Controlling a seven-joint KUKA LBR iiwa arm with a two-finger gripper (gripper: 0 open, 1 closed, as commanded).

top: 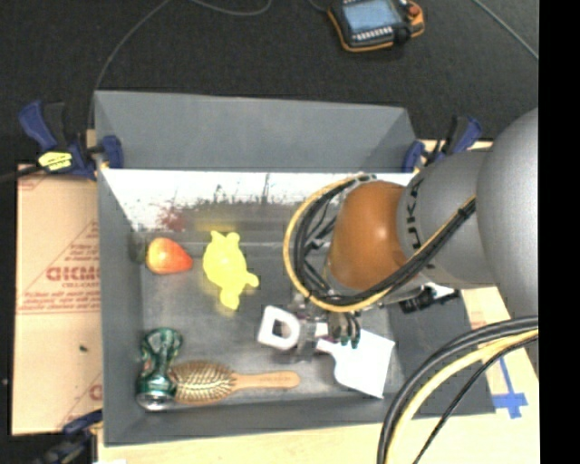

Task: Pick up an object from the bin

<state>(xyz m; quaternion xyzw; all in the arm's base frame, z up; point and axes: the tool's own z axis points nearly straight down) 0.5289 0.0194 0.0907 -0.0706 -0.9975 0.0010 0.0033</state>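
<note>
The gripper (314,338) sits low in the near right of the bin (254,136), under the arm's orange cover. I cannot tell how open it is or whether it has hold of anything. A white tool (276,327) lies under it, its looped handle just left and its flat blade (367,367) just right. Further left are a brush (217,381), a yellow toy (227,267) and a peach (168,257). This looks like the grasping step. The next move calls for a firm close, then a straight lift.

A robotics lab or test cell is suggested. A grey metal bin (254,136) is set under a large robot arm (494,217) hung with looped cables (304,245), and an orange-edged handheld controller (373,22) with a lit screen is seen on the dark floor (199,45) behind the bin.
</note>
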